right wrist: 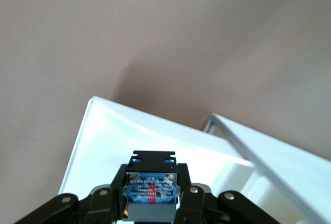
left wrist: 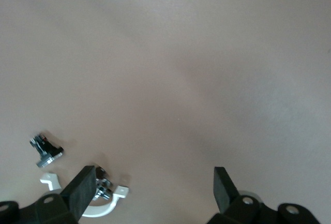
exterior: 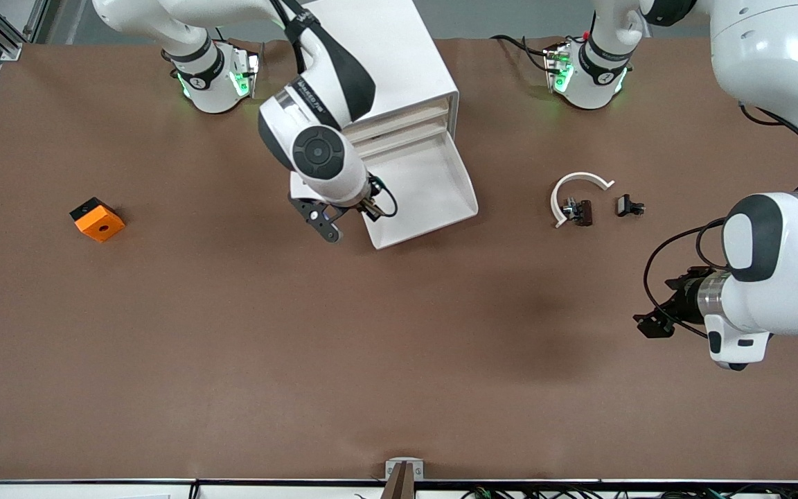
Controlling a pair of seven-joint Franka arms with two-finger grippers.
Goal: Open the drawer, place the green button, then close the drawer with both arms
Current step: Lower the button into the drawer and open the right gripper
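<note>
The white drawer cabinet (exterior: 399,62) stands between the arm bases, and its drawer (exterior: 433,184) is pulled out toward the front camera. My right gripper (exterior: 369,206) is over the open drawer's corner at the right arm's end. It is shut on the button (right wrist: 151,189), whose blue base and black body show between the fingers over the drawer's rim (right wrist: 98,125). The green cap is hidden. My left gripper (exterior: 652,322) is open and empty over bare table at the left arm's end, its fingers (left wrist: 83,189) spread wide.
An orange block with a hole (exterior: 97,219) lies toward the right arm's end. A white curved part (exterior: 577,186) and two small dark metal parts (exterior: 577,211) (exterior: 629,206) lie between the drawer and the left gripper. They also show in the left wrist view (left wrist: 106,208).
</note>
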